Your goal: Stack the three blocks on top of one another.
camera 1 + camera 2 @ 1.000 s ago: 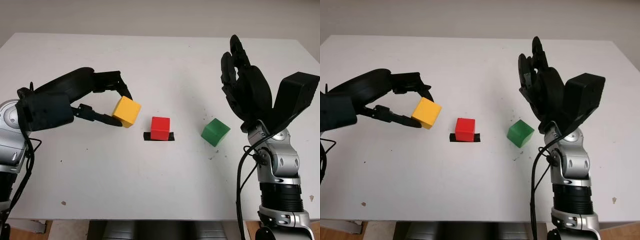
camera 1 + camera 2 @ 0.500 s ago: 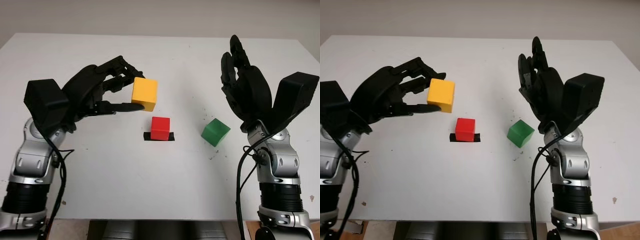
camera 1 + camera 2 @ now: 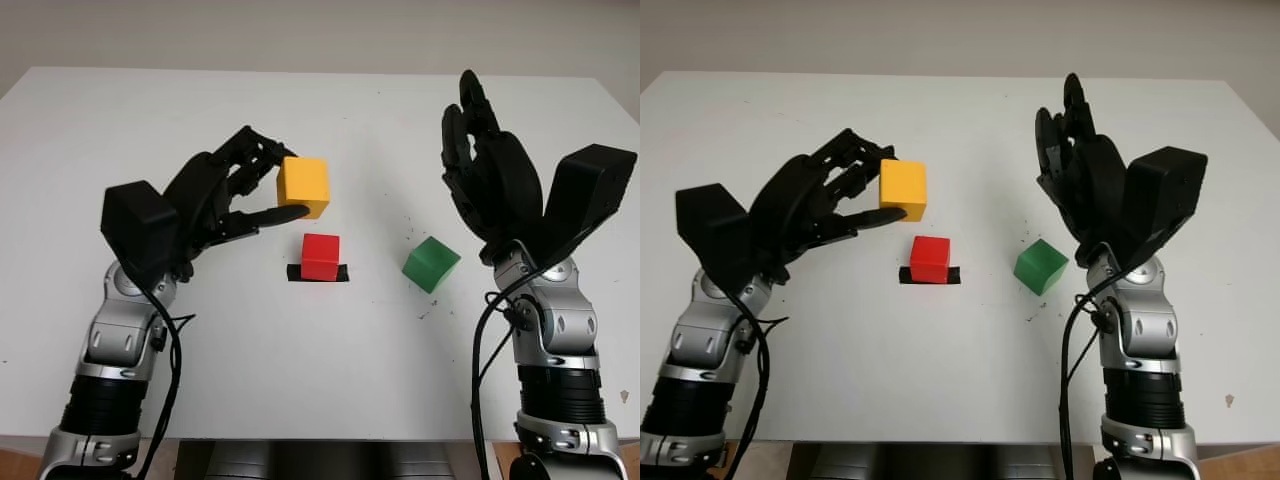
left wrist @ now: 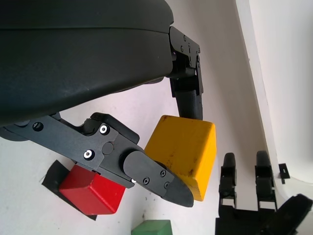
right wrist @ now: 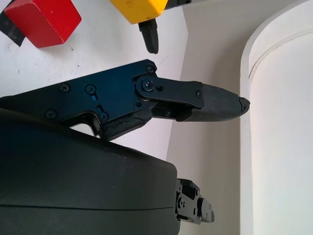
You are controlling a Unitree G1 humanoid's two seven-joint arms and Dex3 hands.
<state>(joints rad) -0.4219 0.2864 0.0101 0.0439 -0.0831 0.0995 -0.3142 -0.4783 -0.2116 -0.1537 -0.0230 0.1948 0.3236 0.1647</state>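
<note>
My left hand [image 3: 268,190] is shut on the yellow block [image 3: 304,186], holding it in the air just above and slightly left of the red block [image 3: 321,254]. In the left wrist view the yellow block [image 4: 183,151] sits between my fingers with the red block [image 4: 93,192] below it. The red block stands on a patch of black tape [image 3: 318,273] at the table's middle. To its right, tilted on the table, lies the green block [image 3: 431,263]. My right hand [image 3: 482,150] hangs open in the air above and right of the green block.
The white table [image 3: 320,380] spreads all around the blocks, with small dark specks near the green block. Its front edge runs along the bottom of the head views.
My left hand has carried the yellow block up and to the right, from left of the red block to just above it. The right hand has not moved.
</note>
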